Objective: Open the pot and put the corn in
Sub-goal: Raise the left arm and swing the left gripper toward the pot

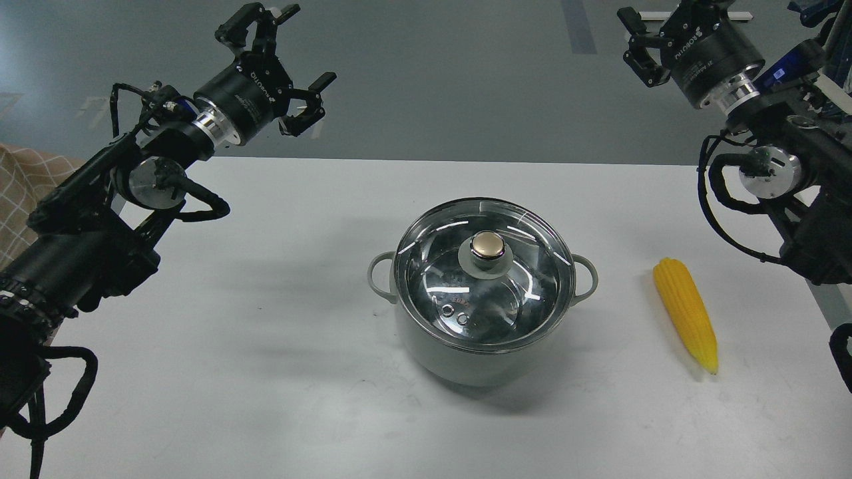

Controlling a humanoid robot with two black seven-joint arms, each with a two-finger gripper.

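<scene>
The pale grey-green pot (pixel 459 362) stands at the middle of the white table, closed by its glass lid (pixel 439 266) with a gold knob (pixel 489 245). To its right, the yellow corn (pixel 685 313) lies flat on the table with its pointed end toward the front. My left gripper (pixel 311 44) hangs open in the air far up and to the left of the pot, holding nothing. High at the top right, above the corn, my right gripper (pixel 657 12) is also open and empty, with one finger partly cut off by the frame's edge.
The white table (pixel 266 332) reaches across the view, and grey floor lies beyond its far edge. A beige checked cloth (pixel 20 179) shows at the left edge behind my left arm. The pot's loop handles stick out to the left and right.
</scene>
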